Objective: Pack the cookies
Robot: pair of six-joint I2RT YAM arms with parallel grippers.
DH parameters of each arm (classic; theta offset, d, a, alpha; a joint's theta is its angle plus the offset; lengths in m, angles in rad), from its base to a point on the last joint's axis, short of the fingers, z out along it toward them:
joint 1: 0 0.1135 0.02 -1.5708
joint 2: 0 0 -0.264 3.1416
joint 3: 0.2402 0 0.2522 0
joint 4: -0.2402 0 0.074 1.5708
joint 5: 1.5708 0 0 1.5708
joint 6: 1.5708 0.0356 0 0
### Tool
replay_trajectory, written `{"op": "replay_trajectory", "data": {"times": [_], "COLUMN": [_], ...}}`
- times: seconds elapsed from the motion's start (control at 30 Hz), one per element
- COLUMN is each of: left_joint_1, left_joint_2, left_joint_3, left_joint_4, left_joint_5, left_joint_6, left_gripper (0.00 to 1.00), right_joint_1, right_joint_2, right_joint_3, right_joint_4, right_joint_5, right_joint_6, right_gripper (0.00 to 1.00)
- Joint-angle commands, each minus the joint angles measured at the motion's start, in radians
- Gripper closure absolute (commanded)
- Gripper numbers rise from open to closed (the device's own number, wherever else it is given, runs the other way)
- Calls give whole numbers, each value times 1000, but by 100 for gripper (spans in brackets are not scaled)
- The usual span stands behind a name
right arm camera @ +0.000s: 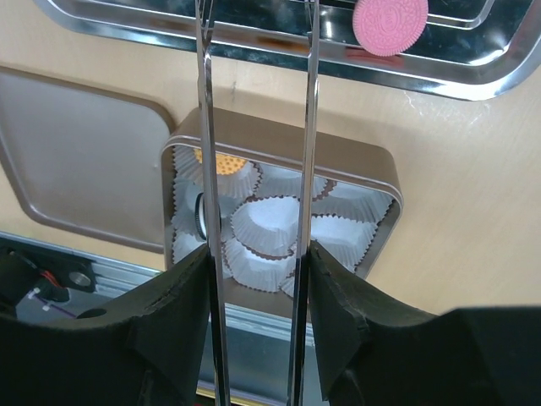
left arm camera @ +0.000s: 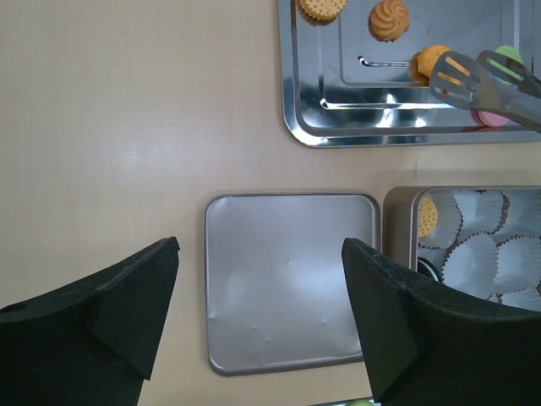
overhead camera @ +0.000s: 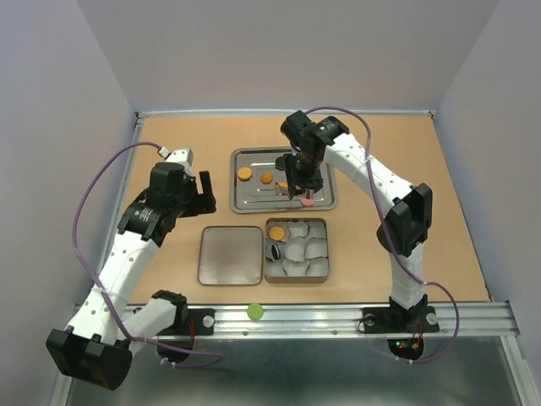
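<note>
Several cookies lie on the steel tray: two orange ones and a pink one, which also shows in the right wrist view. A third orange cookie and a green one show by the tong tips in the left wrist view. An orange cookie and a black cookie sit in paper cups in the tin. My right gripper holds metal tongs over the tray's right part. My left gripper is open and empty, left of the tray.
The tin's flat lid lies left of the tin; it shows below my left gripper. White paper cups fill the tin. A green disc rests on the front rail. White walls stand on three sides.
</note>
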Motion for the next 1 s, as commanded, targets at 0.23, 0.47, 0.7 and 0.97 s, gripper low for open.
{"op": "replay_trajectory", "data": {"times": [0.23,0.47,0.7,0.97], "left_joint_1": [24,29,30,37], "left_joint_2": [-5,7,9,19], "left_joint_3": [-10,-11,-13,-13], "left_joint_4": [25,27,27,27], "left_joint_5": [23,26,26,26], "left_joint_6": [30,36,36,38], "left_gripper": [11,11,11,11], "right_joint_1": [7,5,7,22], "right_joint_2": [32,92,155,130], "right_joint_3": [-19,24,89,58], "right_joint_4": [21,35,39,33], "right_joint_5": [90,83,43,30], "right_joint_6": [-22,-38,-47,-29], "right_gripper": [46,45,45,45]}}
